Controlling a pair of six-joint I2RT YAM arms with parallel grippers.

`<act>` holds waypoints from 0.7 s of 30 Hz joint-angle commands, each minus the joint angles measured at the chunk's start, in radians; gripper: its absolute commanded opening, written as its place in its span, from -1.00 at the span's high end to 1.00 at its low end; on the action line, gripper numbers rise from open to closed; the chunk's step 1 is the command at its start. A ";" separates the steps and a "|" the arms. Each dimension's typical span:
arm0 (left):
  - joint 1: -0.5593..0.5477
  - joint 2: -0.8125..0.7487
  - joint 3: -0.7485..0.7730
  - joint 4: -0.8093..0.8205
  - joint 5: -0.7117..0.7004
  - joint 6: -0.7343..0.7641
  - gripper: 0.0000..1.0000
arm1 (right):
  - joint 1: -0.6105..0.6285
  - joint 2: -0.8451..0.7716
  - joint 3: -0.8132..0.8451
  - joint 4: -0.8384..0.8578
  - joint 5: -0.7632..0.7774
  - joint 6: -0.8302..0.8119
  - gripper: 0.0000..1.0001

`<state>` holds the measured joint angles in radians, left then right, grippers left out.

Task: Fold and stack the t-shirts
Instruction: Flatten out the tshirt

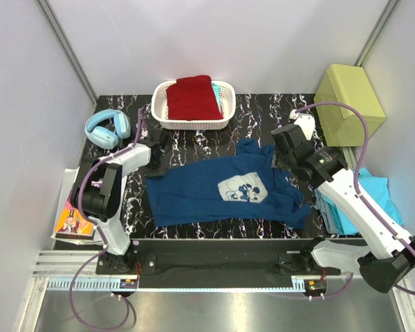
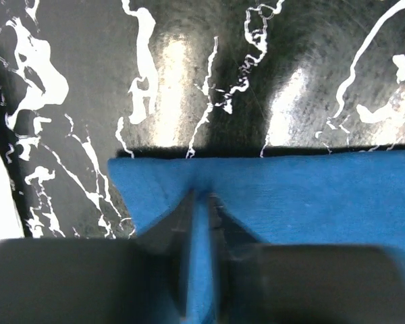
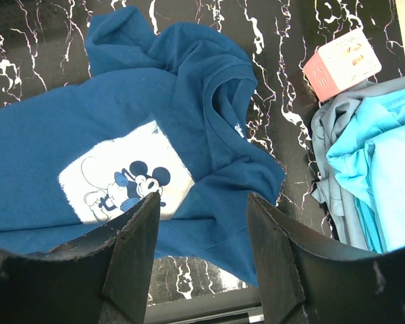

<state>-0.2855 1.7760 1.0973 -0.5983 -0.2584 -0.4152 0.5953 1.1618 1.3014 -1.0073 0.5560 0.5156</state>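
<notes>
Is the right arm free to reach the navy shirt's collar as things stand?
Probably yes: the right gripper hangs open above the navy shirt, and nothing covers its collar.

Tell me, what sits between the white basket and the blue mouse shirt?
Nothing: only a bare strip of the black marbled table separates the white basket from the blue shirt, as the top view shows.

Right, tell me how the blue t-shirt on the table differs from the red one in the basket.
The blue t-shirt bears a white cartoon-mouse print; the red t-shirt is plain. The blue t-shirt lies spread on the table, the red t-shirt sits folded in the basket. The left gripper is opening just over the blue t-shirt's edge; nothing grips the red t-shirt. Both are cloth.
</notes>
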 commanded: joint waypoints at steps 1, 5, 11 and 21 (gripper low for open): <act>0.009 -0.078 0.006 0.014 -0.021 -0.010 0.14 | -0.003 0.007 -0.005 0.036 0.005 -0.006 -0.23; 0.009 -0.168 -0.011 0.019 -0.065 -0.011 -0.13 | -0.005 0.009 -0.019 0.049 0.002 -0.005 -0.23; 0.020 -0.086 0.079 -0.015 -0.065 0.042 -0.10 | -0.005 0.013 -0.014 0.055 -0.013 0.000 -0.23; 0.022 0.014 0.070 0.009 -0.019 0.012 -0.03 | -0.005 -0.017 -0.007 0.038 0.022 -0.022 -0.23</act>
<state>-0.2684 1.7874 1.1645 -0.6113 -0.2924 -0.3943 0.5953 1.1728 1.2804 -0.9840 0.5564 0.5106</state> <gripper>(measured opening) 0.517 0.613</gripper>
